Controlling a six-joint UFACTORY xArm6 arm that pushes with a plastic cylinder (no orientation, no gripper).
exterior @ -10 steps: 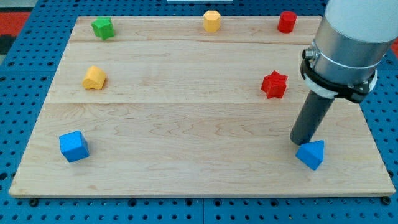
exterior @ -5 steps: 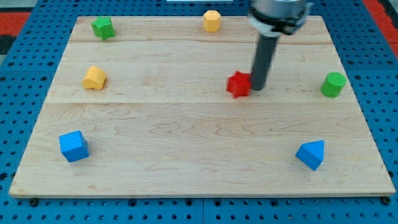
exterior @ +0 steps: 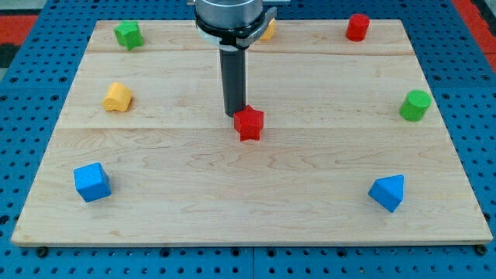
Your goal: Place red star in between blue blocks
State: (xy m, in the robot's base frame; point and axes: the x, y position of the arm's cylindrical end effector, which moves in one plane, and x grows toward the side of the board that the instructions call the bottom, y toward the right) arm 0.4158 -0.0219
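Note:
The red star (exterior: 249,124) lies near the middle of the wooden board (exterior: 248,209). My tip (exterior: 233,115) touches the star's upper left side. A blue cube (exterior: 92,182) sits at the board's lower left. A blue wedge-shaped block (exterior: 387,192) sits at the lower right. The star is above the line between the two blue blocks, roughly midway between them from left to right.
A green block (exterior: 129,34) is at the top left, a yellow block (exterior: 118,97) at the left, a yellow block (exterior: 267,29) at the top, partly hidden by the arm, a red cylinder (exterior: 357,27) at the top right and a green cylinder (exterior: 415,105) at the right.
The red star has moved left and slightly down, from the right half to near the board's middle. My tip has gone from beside the blue wedge to the star's upper left side.

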